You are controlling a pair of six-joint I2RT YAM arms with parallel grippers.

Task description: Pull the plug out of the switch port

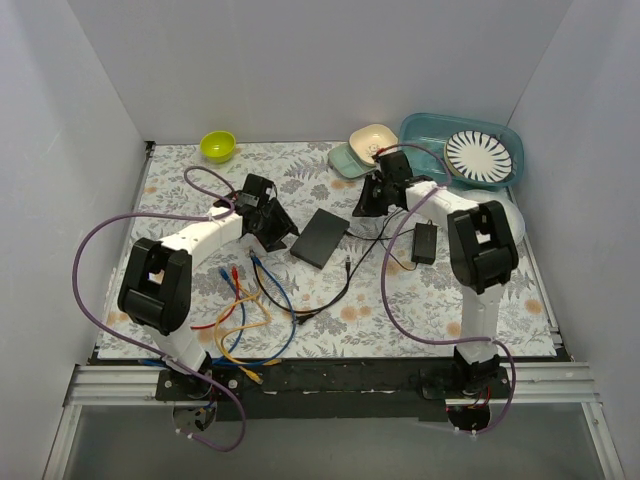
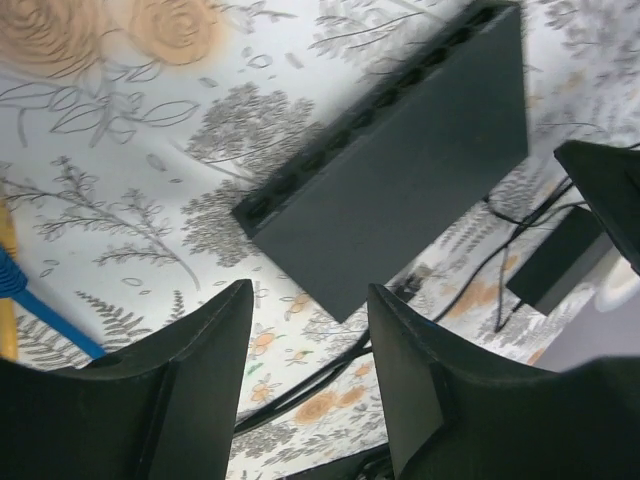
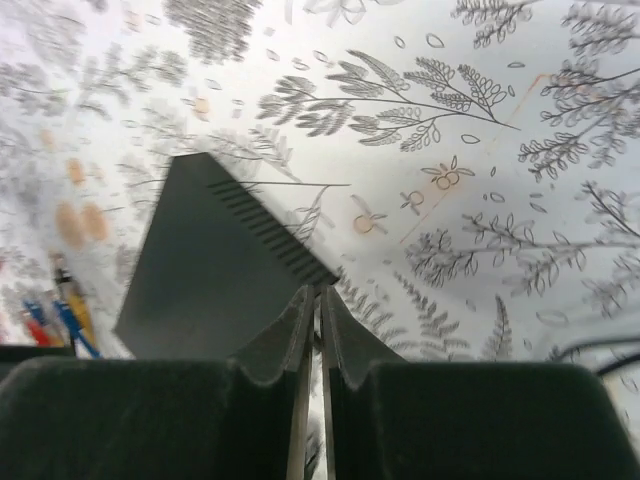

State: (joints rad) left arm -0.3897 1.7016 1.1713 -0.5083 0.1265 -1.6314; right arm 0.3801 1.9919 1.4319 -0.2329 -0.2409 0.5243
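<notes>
The switch point(image 1: 320, 237) is a flat black box in the middle of the flowered cloth. Its row of sockets point(image 2: 330, 140) faces my left gripper, and the ones I can see look empty. A plug point(image 2: 418, 272) on a thick black cable point(image 1: 335, 290) lies on the cloth beside the switch's near right edge, in no socket. My left gripper point(image 2: 310, 300) hovers open just left of the switch, with only cloth and cable between its fingers. My right gripper point(image 3: 321, 292) is shut, with its tips at the switch's point(image 3: 215, 270) far corner. I make out nothing held.
A black power adapter point(image 1: 424, 243) lies right of the switch, with thin black leads running toward it. Loose blue, red and yellow cables point(image 1: 245, 300) sprawl at the near left. A green bowl point(image 1: 218, 146), small dishes point(image 1: 365, 150) and a teal tray point(image 1: 430, 130) stand along the back.
</notes>
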